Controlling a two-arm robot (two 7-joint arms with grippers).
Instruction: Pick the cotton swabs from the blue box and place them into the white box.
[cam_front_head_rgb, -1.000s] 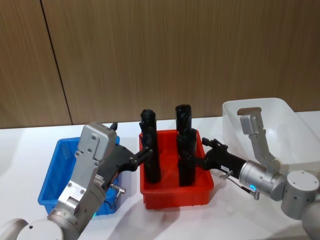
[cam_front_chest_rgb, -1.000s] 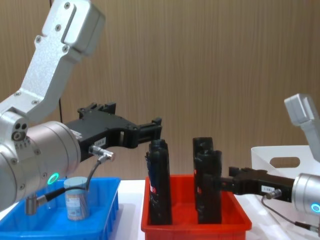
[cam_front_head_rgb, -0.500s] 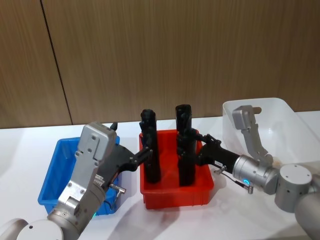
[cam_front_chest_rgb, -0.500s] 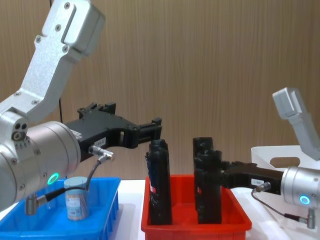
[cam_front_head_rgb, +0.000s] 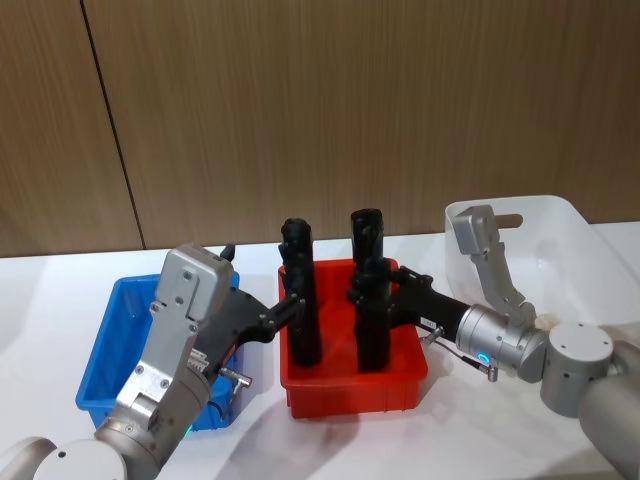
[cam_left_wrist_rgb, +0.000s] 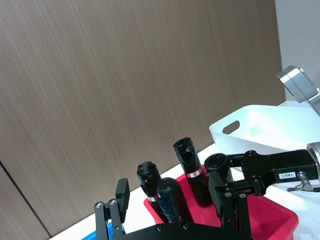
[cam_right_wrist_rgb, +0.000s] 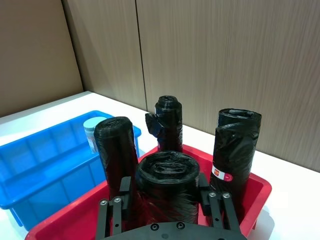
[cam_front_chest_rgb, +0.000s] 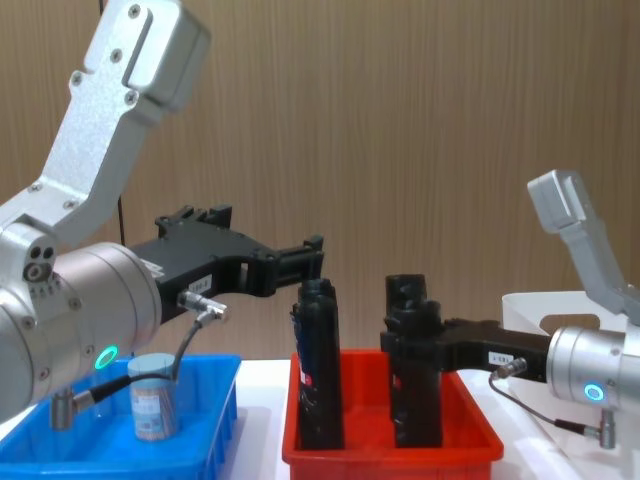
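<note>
One cotton swabs tub (cam_front_chest_rgb: 153, 398) stands in the blue box (cam_front_chest_rgb: 205, 435), under my left arm; the right wrist view shows the cotton swabs tub (cam_right_wrist_rgb: 94, 131) at the far wall of the blue box (cam_right_wrist_rgb: 45, 160). My left gripper (cam_front_chest_rgb: 312, 250) hovers open above the gap between the blue box (cam_front_head_rgb: 108, 335) and the red tray, with nothing between its fingers (cam_left_wrist_rgb: 121, 191). My right gripper (cam_right_wrist_rgb: 166, 189) is open, its jaws either side of the front right black cylinder (cam_front_chest_rgb: 413, 375), close to its sides. The white box (cam_front_head_rgb: 560, 250) stands at the right.
A red tray (cam_front_head_rgb: 350, 395) sits between the two boxes and holds several upright black cylinders (cam_front_head_rgb: 300, 300). My right arm (cam_front_head_rgb: 510, 345) reaches across from in front of the white box. A wooden wall closes off the far side of the white table (cam_front_head_rgb: 40, 300).
My right gripper has moved left, from beside the red tray's right wall to around the front right black cylinder. The left arm has stayed still.
</note>
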